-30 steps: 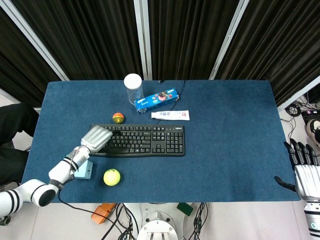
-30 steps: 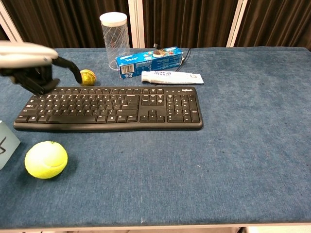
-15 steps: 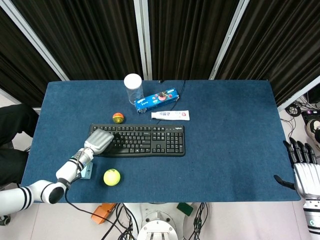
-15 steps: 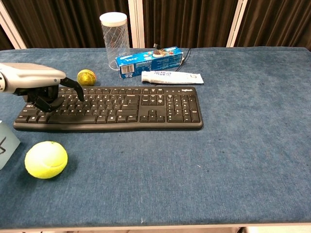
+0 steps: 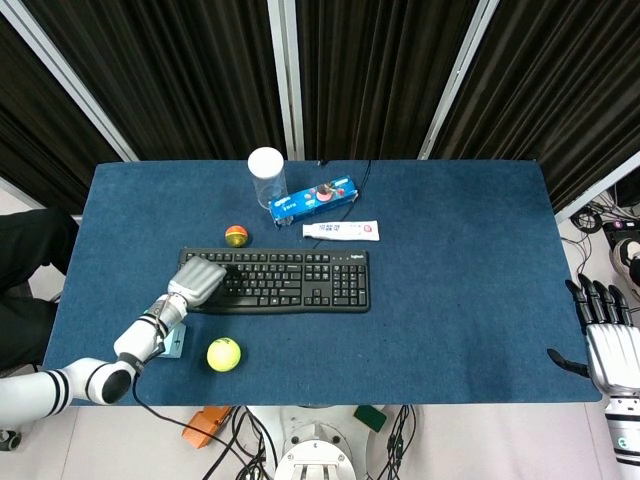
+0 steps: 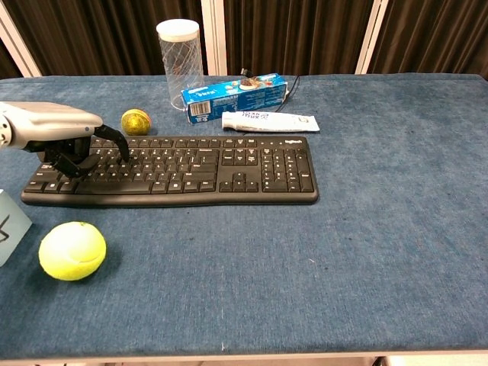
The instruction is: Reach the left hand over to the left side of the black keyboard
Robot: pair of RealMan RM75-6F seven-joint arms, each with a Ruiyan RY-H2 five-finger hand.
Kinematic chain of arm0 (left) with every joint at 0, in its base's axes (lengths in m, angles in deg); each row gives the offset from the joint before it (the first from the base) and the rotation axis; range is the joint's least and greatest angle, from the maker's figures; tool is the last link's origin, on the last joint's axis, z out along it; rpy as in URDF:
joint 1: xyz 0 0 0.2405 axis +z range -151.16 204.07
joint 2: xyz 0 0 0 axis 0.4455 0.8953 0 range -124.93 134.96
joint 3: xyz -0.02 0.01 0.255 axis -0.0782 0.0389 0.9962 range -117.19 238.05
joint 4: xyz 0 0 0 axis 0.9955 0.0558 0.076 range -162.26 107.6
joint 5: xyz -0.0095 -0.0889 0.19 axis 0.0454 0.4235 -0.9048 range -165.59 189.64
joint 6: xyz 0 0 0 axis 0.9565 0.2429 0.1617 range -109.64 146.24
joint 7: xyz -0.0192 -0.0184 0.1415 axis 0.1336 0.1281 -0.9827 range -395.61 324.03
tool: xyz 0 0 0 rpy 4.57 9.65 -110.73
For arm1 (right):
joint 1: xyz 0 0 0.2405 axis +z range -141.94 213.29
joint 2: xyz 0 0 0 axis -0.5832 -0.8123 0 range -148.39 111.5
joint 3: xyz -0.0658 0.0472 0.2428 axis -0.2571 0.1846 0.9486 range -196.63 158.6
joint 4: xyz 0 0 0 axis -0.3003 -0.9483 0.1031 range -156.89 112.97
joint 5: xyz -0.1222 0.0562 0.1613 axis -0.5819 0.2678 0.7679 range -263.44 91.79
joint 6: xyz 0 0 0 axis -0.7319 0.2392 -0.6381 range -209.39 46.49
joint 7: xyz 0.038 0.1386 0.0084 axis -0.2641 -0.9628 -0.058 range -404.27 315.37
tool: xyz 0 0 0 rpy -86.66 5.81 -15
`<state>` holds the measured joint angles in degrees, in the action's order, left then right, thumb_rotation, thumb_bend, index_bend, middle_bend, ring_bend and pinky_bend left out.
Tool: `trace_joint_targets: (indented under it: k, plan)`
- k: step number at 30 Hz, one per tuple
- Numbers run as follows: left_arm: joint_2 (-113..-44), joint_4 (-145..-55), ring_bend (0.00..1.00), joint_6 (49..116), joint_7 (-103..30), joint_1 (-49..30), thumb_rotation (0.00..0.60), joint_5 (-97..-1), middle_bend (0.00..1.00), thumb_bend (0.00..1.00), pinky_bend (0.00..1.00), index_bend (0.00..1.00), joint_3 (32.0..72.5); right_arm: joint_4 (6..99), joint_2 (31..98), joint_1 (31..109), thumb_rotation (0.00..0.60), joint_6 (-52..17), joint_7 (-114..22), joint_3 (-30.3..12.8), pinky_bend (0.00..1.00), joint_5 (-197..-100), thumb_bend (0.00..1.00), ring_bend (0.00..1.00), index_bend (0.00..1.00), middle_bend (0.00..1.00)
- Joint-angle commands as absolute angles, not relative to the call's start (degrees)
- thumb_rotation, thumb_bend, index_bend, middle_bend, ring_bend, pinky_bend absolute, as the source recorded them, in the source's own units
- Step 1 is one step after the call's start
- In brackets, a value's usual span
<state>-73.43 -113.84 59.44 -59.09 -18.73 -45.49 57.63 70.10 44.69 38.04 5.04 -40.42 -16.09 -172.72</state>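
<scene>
Since a second ago your left hand (image 6: 53,130) has dropped from above the keys and now sits low over the left end of the black keyboard (image 5: 275,280); in the last half second it barely shifts. Fingers (image 6: 107,137) are curled down toward the key rows, holding nothing; whether they touch the keys cannot be told. Keyboard lies left of table centre, parallel to the near edge. Judgement: the reach looks essentially complete. To finish well, keep the palm level over the leftmost keys and settle gently without pressing hard.

Room: the small ball (image 6: 136,121) sits just beyond the keyboard's far-left corner, the tennis ball (image 6: 72,250) near the near edge, a pale blue block (image 5: 170,343) under your forearm. The right hand (image 5: 605,335) rests off the right edge, fingers apart.
</scene>
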Motion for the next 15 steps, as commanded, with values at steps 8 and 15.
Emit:
trace_joint_targets:
  k: [8,15]
  plan:
    - [-70.31,-117.96,0.95,65.05,-57.82,-17.83,0.6,-46.77,0.99,0.7,0.88,0.27,56.57,70.32,44.56,37.98,0.6,5.31,-40.32,-15.97,0.0,-172.75,0.16,0.0,0.0,0.01]
    - [-64.72,-122.77,0.72,82.21,-52.7,-9.87,0.6,-54.3,0.75,0.54,0.72,0.26,54.74,69.84,44.44,37.71,0.6,5.68,-41.31,-15.94,0.0,-172.7,0.16,0.0,0.0,0.01]
